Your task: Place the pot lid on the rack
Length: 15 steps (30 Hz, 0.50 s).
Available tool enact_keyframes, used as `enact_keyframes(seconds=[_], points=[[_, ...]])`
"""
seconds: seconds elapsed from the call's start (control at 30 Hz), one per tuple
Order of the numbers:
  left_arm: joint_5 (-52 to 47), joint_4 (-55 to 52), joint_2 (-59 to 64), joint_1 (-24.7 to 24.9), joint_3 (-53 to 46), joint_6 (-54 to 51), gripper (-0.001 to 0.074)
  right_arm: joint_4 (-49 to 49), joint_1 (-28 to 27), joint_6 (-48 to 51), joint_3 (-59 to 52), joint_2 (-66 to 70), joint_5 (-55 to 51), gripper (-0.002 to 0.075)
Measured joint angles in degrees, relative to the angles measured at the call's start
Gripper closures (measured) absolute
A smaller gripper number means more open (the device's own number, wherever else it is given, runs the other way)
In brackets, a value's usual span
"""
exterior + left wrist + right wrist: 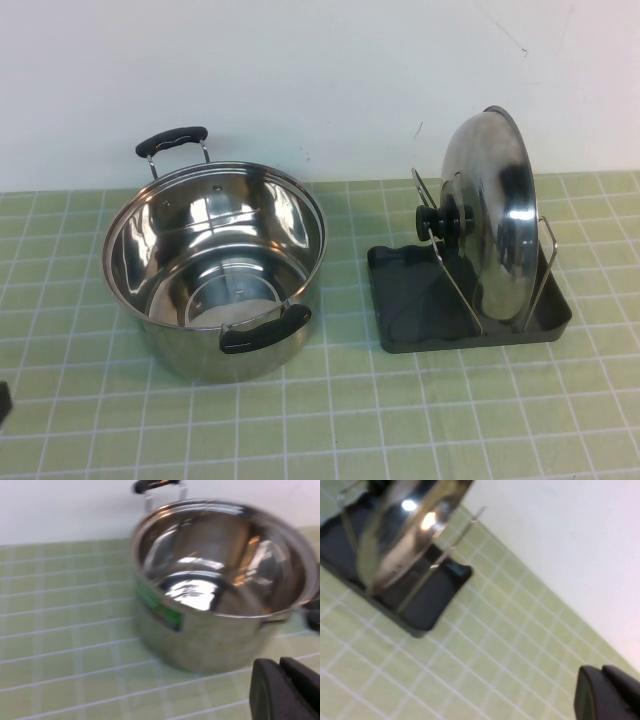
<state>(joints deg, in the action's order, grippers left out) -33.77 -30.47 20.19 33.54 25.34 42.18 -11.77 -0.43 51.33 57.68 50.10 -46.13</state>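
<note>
The shiny steel pot lid (497,215) stands on edge in the rack (405,305), leaning between the wire loops, its black knob (441,221) facing the pot. The rack is a dark grey tray right of centre. The right wrist view shows the lid (405,525) in the rack (427,605) from a distance. My left gripper (280,666) is shut and empty, well above the mat beside the pot; only a dark bit of it (3,400) shows at the high view's left edge. My right gripper (602,672) is shut and empty, away from the rack and outside the high view.
A deep steel pot (215,265) with two black handles stands open left of the rack; it also fills the left wrist view (215,580). A green tiled mat (330,420) covers the table. A white wall (320,70) runs behind.
</note>
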Motion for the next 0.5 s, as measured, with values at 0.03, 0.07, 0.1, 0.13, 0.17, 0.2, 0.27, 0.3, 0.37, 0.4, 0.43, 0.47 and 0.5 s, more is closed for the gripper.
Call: enact_keyframes(seconds=[0.03, 0.07, 0.1, 0.13, 0.17, 0.2, 0.27, 0.3, 0.37, 0.4, 0.43, 0.47, 0.5], points=[[2.1, 0.7, -1.3, 0.0, -1.4, 0.0, 0.0736, -1.7, 0.0, 1.2, -2.7, -1.6, 1.2, 0.0726], [4.4, 1.6, -2.8, 0.0, -3.2, 0.1, 0.0736, -3.2, 0.0, 2.3, -4.8, -3.0, 2.2, 0.0727], [6.4, 2.3, -4.3, 0.0, -4.9, 0.1, 0.0736, -5.2, 0.0, 3.8, -7.5, -4.8, 3.2, 0.0727], [8.0, 2.8, -5.3, 0.0, -6.7, 0.1, 0.0736, -7.0, 0.0, 5.4, -10.2, -6.6, 4.1, 0.0727], [9.9, 3.3, -6.5, 0.0, -8.3, 0.1, 0.0736, -8.7, 0.0, 6.5, -12.8, -8.4, 4.7, 0.0727], [11.4, 3.5, -7.5, 0.0, -9.5, 0.1, 0.0736, -10.2, 0.0, 7.6, -15.4, -10.2, 5.2, 0.0727], [14.9, 3.7, -9.0, 0.0, -11.9, 0.1, 0.0736, -12.5, 0.1, 9.0, -20.0, -13.7, 6.0, 0.0727], [16.4, 3.5, -9.2, 0.0, -12.7, 0.1, 0.0737, -13.4, 0.1, 9.5, -22.3, -15.7, 6.2, 0.0727], [18.8, 2.7, -9.5, 0.0, -13.7, 0.1, 0.0737, -14.5, 0.1, 10.3, -26.3, -19.1, 6.4, 0.0727], [19.4, 2.2, -9.6, 0.0, -14.1, 0.1, 0.0737, -14.6, 0.1, 10.5, -28.3, -20.8, 6.4, 0.0727], [19.7, 1.7, -9.6, 0.0, -14.4, 0.1, 0.0737, -14.7, 0.1, 10.5, -30.0, -22.4, 6.5, 0.0727], [19.5, 1.3, -9.6, 0.0, -14.5, 0.1, 0.0737, -14.9, 0.1, 10.5, -31.5, -23.5, 6.5, 0.0727], [19.4, 0.9, -9.6, 0.0, -14.5, 0.1, 0.0737, -15.4, 0.1, 10.5, -32.7, -24.9, 6.5, 0.0727]])
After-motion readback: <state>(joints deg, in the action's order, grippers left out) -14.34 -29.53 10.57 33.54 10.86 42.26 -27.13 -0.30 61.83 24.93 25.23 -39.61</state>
